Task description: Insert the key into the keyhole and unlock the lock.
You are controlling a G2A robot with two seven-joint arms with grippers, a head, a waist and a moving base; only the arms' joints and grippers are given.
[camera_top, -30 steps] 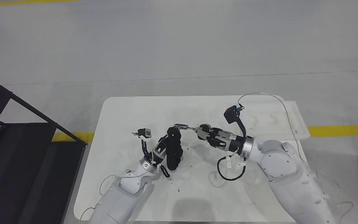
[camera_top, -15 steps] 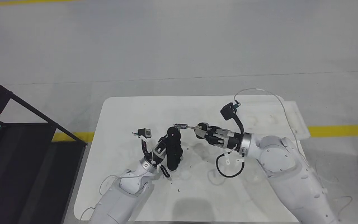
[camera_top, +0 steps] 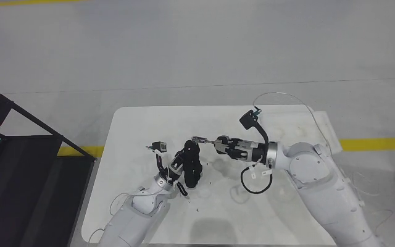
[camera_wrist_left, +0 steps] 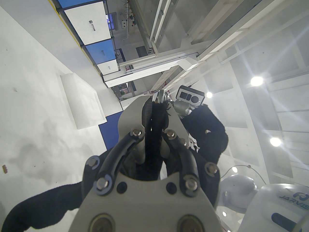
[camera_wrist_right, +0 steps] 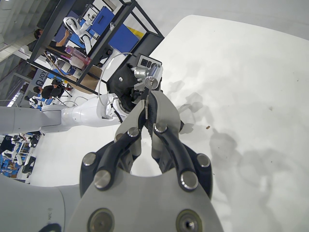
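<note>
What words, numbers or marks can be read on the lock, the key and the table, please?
lock: no text can be read on its silver body or keyhole face.
key: seen edge-on, nothing legible.
table: plain white, no print.

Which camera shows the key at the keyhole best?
Right wrist view: the key, pinched in the right gripper, meets the lock at its keyhole. Top view makes it a speck; left wrist view catches the lock's metal tip.

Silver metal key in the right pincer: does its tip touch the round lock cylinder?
Touching. Right wrist view shows the silver metal key with its tip inside the slot of the round silver lock cylinder.
</note>
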